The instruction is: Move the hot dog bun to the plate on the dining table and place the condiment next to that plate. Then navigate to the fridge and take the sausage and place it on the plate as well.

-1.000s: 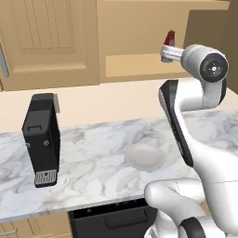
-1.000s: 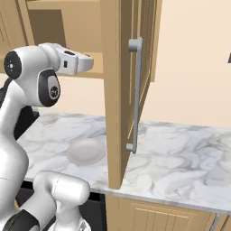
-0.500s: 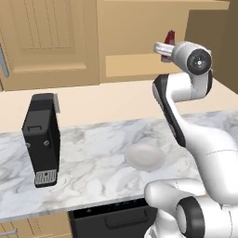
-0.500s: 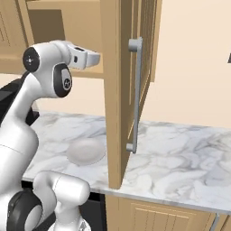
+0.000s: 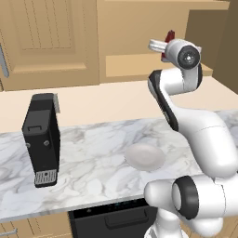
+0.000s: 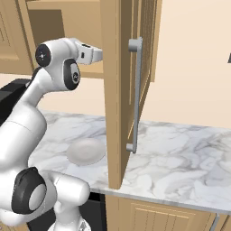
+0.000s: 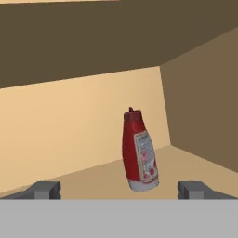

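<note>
Over the last second I have swung the upper arm round and pushed the hand further into the open wall cabinet (image 6: 118, 90), so the gripper (image 7: 119, 189) now points along the shelf (image 7: 93, 179) instead of hanging out in front of it — that reads to me as the approach for the condiment part of the job, with the bun and the sausage left for other legs. In the hand view the condiment (image 7: 138, 151) stands upright on that shelf, near the back right corner, a red bottle with a pale label facing right, sitting ahead of the tips and a little right of the midline between them. From the left base view I catch its red top above the wrist (image 5: 168, 38) and a bit of its lower body below the hand. The fingers are spread as wide as they go, one tip at each lower corner of the hand view, and they hold nothing and touch nothing — the bottle is well clear of both. Below, a white plate (image 5: 145, 156) and the black coffee machine (image 5: 42, 139) sit on the marble counter (image 5: 93, 158), untouched.
</note>
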Tool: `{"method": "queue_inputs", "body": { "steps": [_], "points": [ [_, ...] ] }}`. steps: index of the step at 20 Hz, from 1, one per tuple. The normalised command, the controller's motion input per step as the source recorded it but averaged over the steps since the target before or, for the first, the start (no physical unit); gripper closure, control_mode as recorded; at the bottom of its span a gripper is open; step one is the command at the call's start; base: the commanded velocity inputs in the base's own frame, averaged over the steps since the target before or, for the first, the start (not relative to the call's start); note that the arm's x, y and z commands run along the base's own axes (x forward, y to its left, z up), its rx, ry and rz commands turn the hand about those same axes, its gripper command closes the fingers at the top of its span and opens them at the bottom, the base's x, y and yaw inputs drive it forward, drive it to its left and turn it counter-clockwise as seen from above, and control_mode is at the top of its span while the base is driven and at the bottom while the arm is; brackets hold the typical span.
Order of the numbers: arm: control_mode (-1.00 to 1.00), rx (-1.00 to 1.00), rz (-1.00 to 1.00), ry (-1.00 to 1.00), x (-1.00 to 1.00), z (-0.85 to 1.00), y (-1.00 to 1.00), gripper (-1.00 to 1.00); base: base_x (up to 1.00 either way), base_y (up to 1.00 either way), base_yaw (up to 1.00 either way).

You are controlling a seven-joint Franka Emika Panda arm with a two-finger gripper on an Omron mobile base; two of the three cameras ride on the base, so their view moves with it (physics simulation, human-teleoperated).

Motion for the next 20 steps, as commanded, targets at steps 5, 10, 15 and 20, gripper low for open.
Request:
{"method": "queue_inputs", "body": {
  "steps": [5,10,15,20],
  "points": [
    [-1.0,0.0,-0.07,0.0,0.25,0.0,0.0,-1.0,0.0,0.0,0.0],
    [-1.0,0.0,-0.1,0.03,0.24,0.0,-0.02,-1.0,0.0,0.0,0.0],
    [-1.0,-0.01,-0.07,0.03,0.38,0.0,0.0,-1.0,0.0,0.0,0.0],
    [-1.0,-0.02,-0.05,0.04,0.3,0.0,-0.01,-1.0,0.0,0.0,0.0]
  ]
}}
